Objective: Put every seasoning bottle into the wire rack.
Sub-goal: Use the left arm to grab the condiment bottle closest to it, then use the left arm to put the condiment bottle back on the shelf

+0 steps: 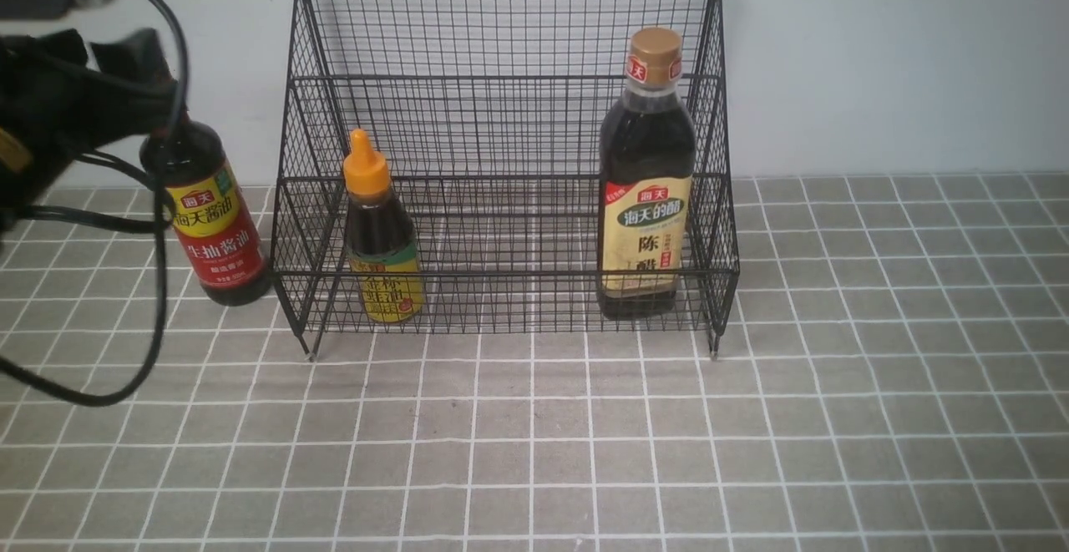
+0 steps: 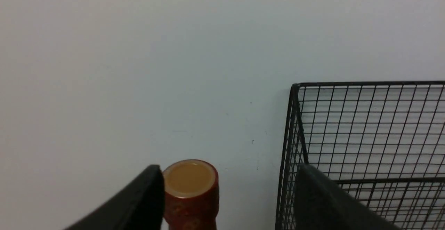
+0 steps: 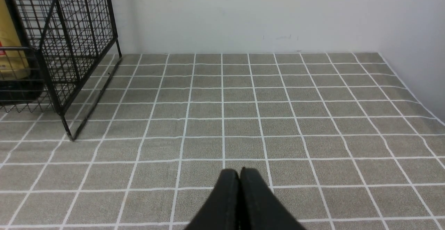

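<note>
The wire rack [image 1: 505,78] stood at the back of the tiled surface [image 1: 668,452] against the wall. It held two upright bottles on its lowest tier: the short bottle [image 1: 380,239] with the orange pointed cap at the left end, and the tall bottle [image 1: 645,201] with the tan cap at the right end. The third bottle [image 1: 213,230], with the red-and-yellow label, was outside the rack, just beside its left side, standing upright. The left fingers [image 2: 139,205] were spread wide but still short of it. Its cap [image 2: 189,177] was still beyond the fingertips, so nothing was gripped. The right fingers [image 3: 229,202] were pressed together, holding nothing, low over the surface and apart from the rack. The red label read 海天酱油 above 生抽酱油. The beige one read 海天的醋 and 陈醋. The yellow label sat behind the wire and probably ended in 蚝油.
</note>
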You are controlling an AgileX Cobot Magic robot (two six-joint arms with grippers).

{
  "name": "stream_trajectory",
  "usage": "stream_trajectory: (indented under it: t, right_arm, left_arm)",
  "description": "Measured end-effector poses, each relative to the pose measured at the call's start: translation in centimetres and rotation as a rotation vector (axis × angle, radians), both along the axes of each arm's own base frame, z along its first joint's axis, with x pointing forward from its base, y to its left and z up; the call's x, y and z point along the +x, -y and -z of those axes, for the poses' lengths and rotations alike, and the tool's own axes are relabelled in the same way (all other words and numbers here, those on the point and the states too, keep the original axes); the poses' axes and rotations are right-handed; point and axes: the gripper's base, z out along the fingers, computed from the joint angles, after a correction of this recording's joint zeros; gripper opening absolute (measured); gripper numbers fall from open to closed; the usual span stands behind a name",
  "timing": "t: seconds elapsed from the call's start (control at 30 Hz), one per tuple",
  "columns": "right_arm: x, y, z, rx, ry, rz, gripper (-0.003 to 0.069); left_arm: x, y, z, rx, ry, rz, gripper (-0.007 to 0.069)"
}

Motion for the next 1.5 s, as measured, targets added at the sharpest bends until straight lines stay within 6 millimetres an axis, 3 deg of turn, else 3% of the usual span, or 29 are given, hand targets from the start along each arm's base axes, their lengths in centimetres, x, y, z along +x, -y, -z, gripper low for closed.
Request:
stream_trajectory:
  t: [0.13, 0.3, 0.67, 0.83, 0.9, 0.97, 1.03, 1.27, 1.33, 1.37, 1.4, 1.5]
  right_arm:
    - [0.0, 0.0, 0.0, 0.0, 0.0, 0.0, -0.0014]
    - [0.0, 0.0, 0.0, 0.0, 0.0, 0.0, -0.0014]
    - [0.0, 0.0, 0.0, -0.001, -0.001, 0.0, -0.0014]
    - [0.0, 0.0, 0.0, -0.001, -0.001, 0.0, -0.0014]
    - [0.0, 0.0, 0.0, -0.001, -0.001, 0.0, -0.0014]
    - [0.0, 0.0, 0.0, -0.001, -0.001, 0.0, -0.0014]
    - [0.0, 0.0, 0.0, -0.001, -0.001, 0.0, -0.0014]
    - [0.0, 0.0, 0.0, -0.002, -0.001, 0.0, -0.0014]
    - [0.0, 0.0, 0.0, -0.002, -0.001, 0.0, -0.0014]
    - [0.0, 0.0, 0.0, -0.002, -0.001, 0.0, -0.0014]
    - [0.0, 0.0, 0.0, -0.002, -0.001, 0.0, -0.0014]
    - [0.0, 0.0, 0.0, -0.002, -0.001, 0.0, -0.0014]
  left_arm:
    - [1.2, -0.4, 1.8, -0.021, -0.003, -0.039, 0.0545]
    - [2.2, -0.6, 2.9, 0.009, 0.009, -0.052, 0.0552]
    - [5.5, -1.1, 2.7, 0.001, 0.022, -0.073, 0.0548]
    - [6.7, -1.3, 4.1, 0.004, -0.081, -0.081, 0.0461]
    - [6.8, -1.3, 4.7, 0.01, -0.111, -0.082, 0.0393]
    - [6.9, -1.3, 4.7, 0.013, -0.112, -0.08, 0.0279]
    - [6.8, -1.2, 4.6, 0.0, -0.112, -0.083, 0.0255]
    - [5.5, -1.2, 2.4, 0.09, -0.212, -0.07, 0.0257]
    - [5.1, -1.2, 0.8, 0.1, -0.223, -0.077, 0.0257]
    - [4.7, -1.3, -1.1, 0.094, -0.204, -0.086, 0.0257]
    - [4.7, -1.3, -1.4, 0.094, -0.2, -0.087, 0.0257]
    - [3.9, -0.6, -5.4, 0.069, -0.101, -0.082, 0.0257]
